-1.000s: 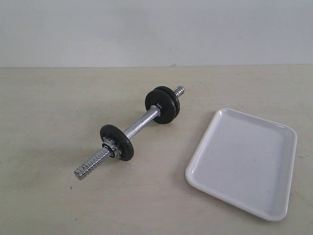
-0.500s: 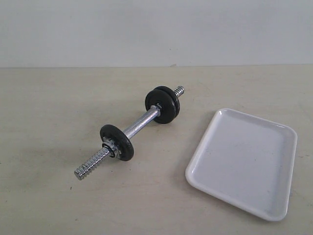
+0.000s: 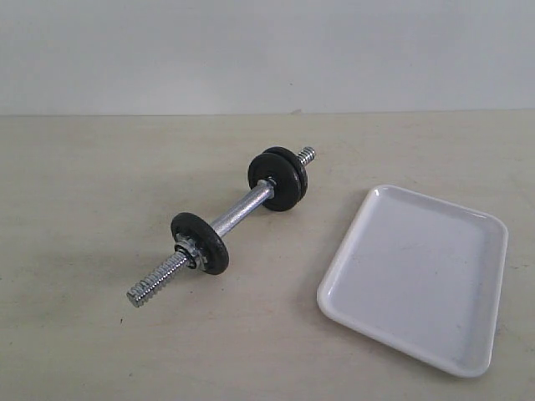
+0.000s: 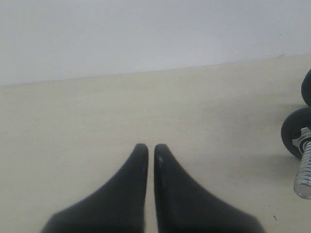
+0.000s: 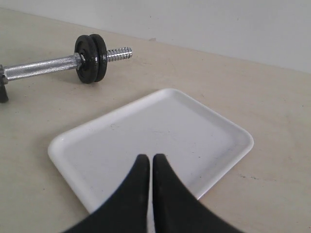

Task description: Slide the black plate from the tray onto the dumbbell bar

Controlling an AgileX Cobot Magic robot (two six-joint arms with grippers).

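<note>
1. Three matching black plates all sit on the dumbbell bar [image 3: 241, 210], and nothing shows which of them is the one meant. A pair of black plates [image 3: 280, 180] stands face to face at the bar's far end, the end nearer the tray [image 3: 418, 276]. A single black plate [image 3: 205, 244] stands at the near end.
2. The dumbbell bar lies at a slant on the tabletop [image 3: 100, 209], propped on the plates' rims. Its middle is smooth chrome, and coarse thread sticks out past the plates at both ends. A small nut [image 3: 187, 249] sits against the outer face of the single black plate.
3. The tray is white and glossy with rounded corners. It lies flat on the tabletop to the right of the bar, apart from it, and its floor shows from rim to rim.
4. The right fingers [image 5: 131, 194] are together with only a thin slit between the tips, gripping nothing. Their tips show against the tray's floor.
5. The left fingers [image 4: 129, 184] are likewise together and grip nothing. They hang over bare tabletop, with the single black plate and the bar's threaded end off to one side, well apart from the tips.
6. The tabletop is pale beige, and a plain light wall [image 3: 251, 50] rises behind it.
</note>
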